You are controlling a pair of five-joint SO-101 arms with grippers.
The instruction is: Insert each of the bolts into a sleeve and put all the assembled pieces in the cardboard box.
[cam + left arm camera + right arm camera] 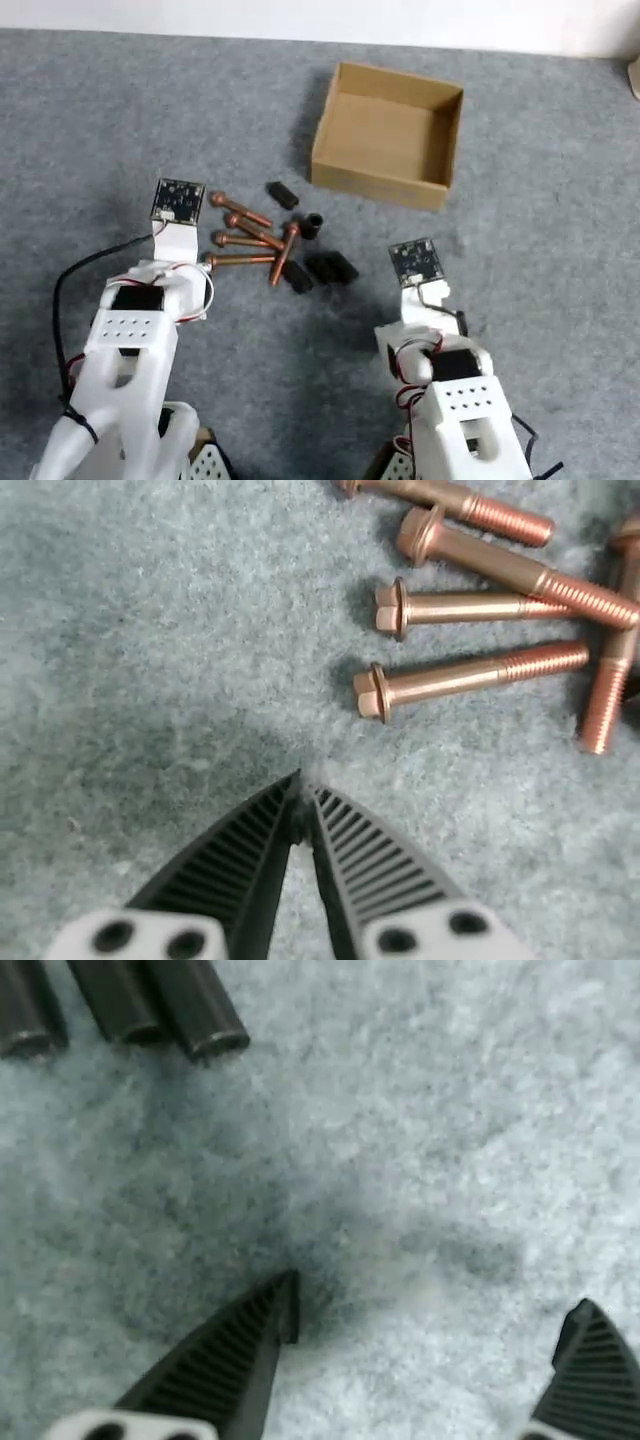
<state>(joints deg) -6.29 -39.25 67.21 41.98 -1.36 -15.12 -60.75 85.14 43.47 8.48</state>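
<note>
1. Place: robot test bench, lab or workshop type.
2. Table (560,200): covered in grey felt-like matting, with a pale wall (300,15) behind.
3. Two white plastic robot arms, left (130,340) and right (455,395), with exposed wiring (403,370) and bare square circuit boards (178,200) at the wrists.
4. Practice stock: loose copper-coloured flanged bolts (240,260), short black tubular sleeves (330,267), open brown cardboard box (375,185).
</note>
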